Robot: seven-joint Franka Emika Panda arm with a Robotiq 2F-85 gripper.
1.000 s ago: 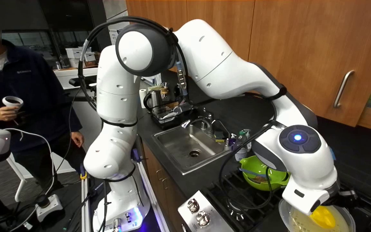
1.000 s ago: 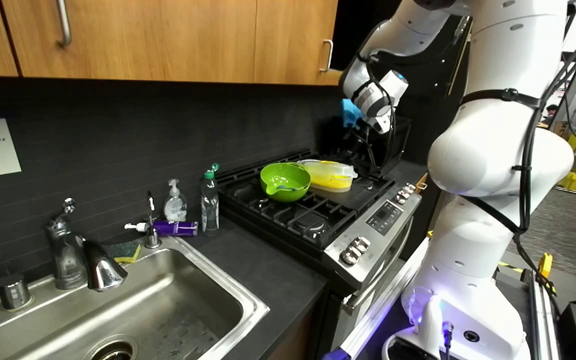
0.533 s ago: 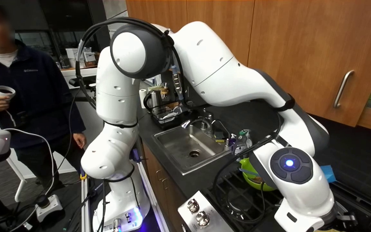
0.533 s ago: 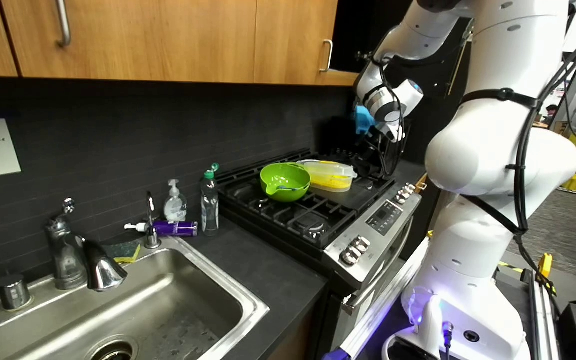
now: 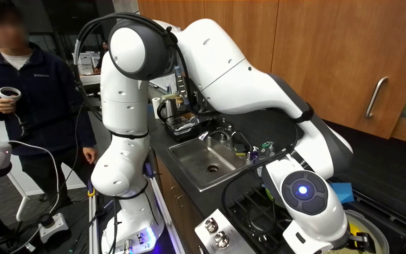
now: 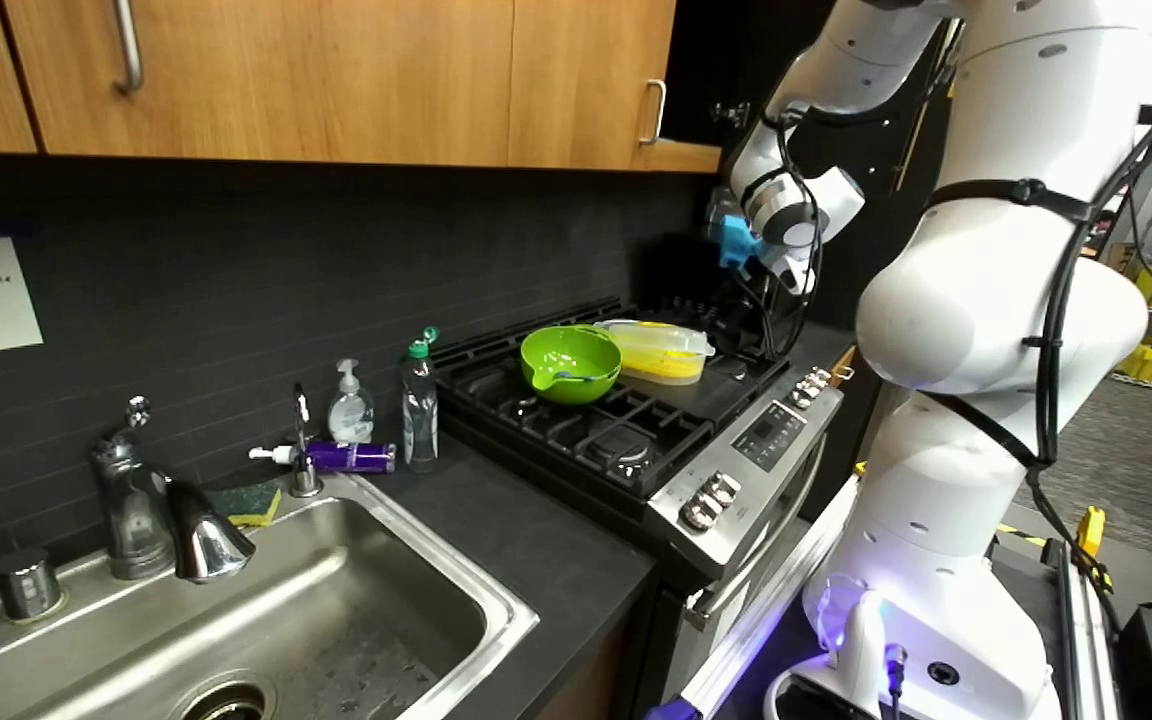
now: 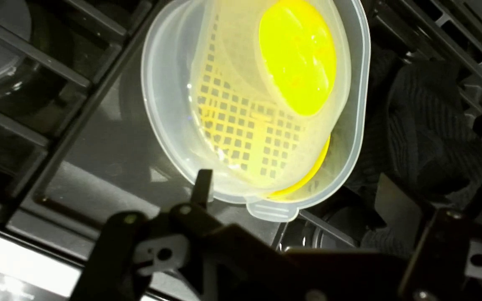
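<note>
My gripper [image 7: 299, 192] stands open in the wrist view, its two fingers apart with nothing between them. Just beyond the fingertips lies a translucent plastic container [image 7: 161, 96] with a small tab on its rim. It holds a pale perforated insert [image 7: 257, 142] and a bright yellow oval piece [image 7: 299, 62]. The left finger overlaps the container's near rim in this view; whether they touch I cannot tell. In an exterior view the gripper [image 5: 360, 243] hangs over the container [image 5: 381, 234], partly covering it. The container [image 6: 651, 350] sits on the stove beside a green bowl [image 6: 571, 365].
Black grates cover the stove, with knobs [image 6: 711, 500] along its front. A dark ribbed cloth [image 7: 425, 121] lies right of the container. The sink [image 5: 206, 158], soap bottles [image 6: 421, 410] and wooden cabinets [image 5: 330, 53] are nearby. A person [image 5: 37, 106] stands behind the arm.
The wrist has moved left and down in an exterior view, and rightward in an exterior view from elsewhere. The gripper stays open. Container and green bowl have not moved.
</note>
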